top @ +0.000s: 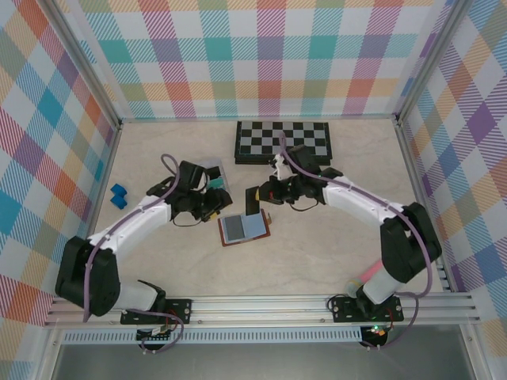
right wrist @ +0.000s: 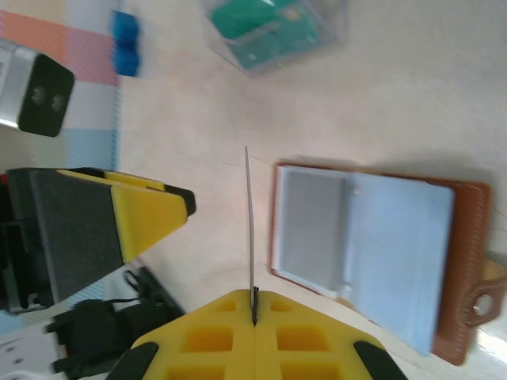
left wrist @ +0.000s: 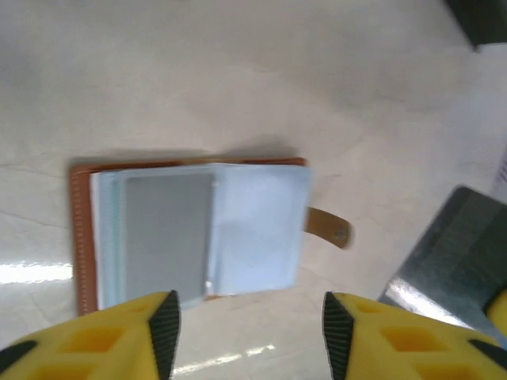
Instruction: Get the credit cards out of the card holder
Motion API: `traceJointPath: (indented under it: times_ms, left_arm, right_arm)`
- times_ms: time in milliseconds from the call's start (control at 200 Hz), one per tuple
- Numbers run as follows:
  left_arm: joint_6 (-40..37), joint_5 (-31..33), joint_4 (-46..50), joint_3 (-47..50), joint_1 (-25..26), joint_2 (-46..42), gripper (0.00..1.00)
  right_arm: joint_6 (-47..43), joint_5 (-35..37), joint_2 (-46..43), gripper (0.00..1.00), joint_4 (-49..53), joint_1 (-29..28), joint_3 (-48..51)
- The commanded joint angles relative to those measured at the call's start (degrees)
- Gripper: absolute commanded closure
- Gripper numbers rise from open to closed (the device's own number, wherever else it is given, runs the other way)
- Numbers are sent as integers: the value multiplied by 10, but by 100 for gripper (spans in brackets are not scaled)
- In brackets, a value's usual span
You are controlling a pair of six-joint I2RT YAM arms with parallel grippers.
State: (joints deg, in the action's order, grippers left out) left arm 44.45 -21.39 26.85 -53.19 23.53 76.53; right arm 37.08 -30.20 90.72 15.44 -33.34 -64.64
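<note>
The card holder [top: 244, 229] lies open on the table, brown edge round a blue-grey lining [left wrist: 257, 226], clasp tab [left wrist: 329, 226] to one side. A grey credit card [left wrist: 166, 233] sits in one of its pockets [right wrist: 309, 218]. My right gripper [right wrist: 253, 305] is shut on a dark credit card [right wrist: 248, 222], seen edge-on and standing up from the jaws just left of the holder; the same card [top: 253, 199] hangs above the holder's far edge. My left gripper [left wrist: 249, 317] is open with nothing between its fingers, hovering beside the holder [top: 212, 203].
A clear plastic tray [right wrist: 273, 28] holding teal cards stands behind the left gripper [top: 212, 169]. A small blue block [top: 119, 195] lies at the left. The black-and-grey chessboard [top: 283, 141] sits at the back. Checked walls close in three sides.
</note>
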Motion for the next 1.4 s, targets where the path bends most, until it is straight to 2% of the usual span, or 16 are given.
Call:
traceJointPath:
  times_ms: [0, 160, 340, 510, 640, 805, 1155, 1355, 1395]
  left_arm:
    - [19, -41, -8, -18, -5, -40, 38]
    - [65, -84, -49, -33, -4, -72, 28]
    - [117, -139, -145, -31, 0, -84, 17]
    - [151, -168, -210, -31, 5, -74, 18]
    - [220, -179, -309, -13, 6, -76, 29]
    - [236, -182, -334, -18, 6, -85, 50]
    - [235, -188, -338, -13, 7, -83, 84]
    - [216, -184, -316, -14, 7, -85, 100]
    - [208, -180, -305, -15, 7, -86, 100]
  right_arm:
    - [63, -74, -31, 100, -109, 18, 27]
    - [155, -146, -44, 100, -224, 39, 42]
    - [242, -188, -41, 99, -328, 42, 48]
    - [273, -204, -41, 98, -370, 42, 47]
    - [279, -208, -41, 98, -371, 42, 47]
    - [285, -207, -40, 97, -371, 43, 50]
    - [284, -210, -31, 97, -363, 43, 49]
    - [272, -206, -31, 96, -343, 42, 47]
    - [265, -203, -32, 94, -330, 43, 44]
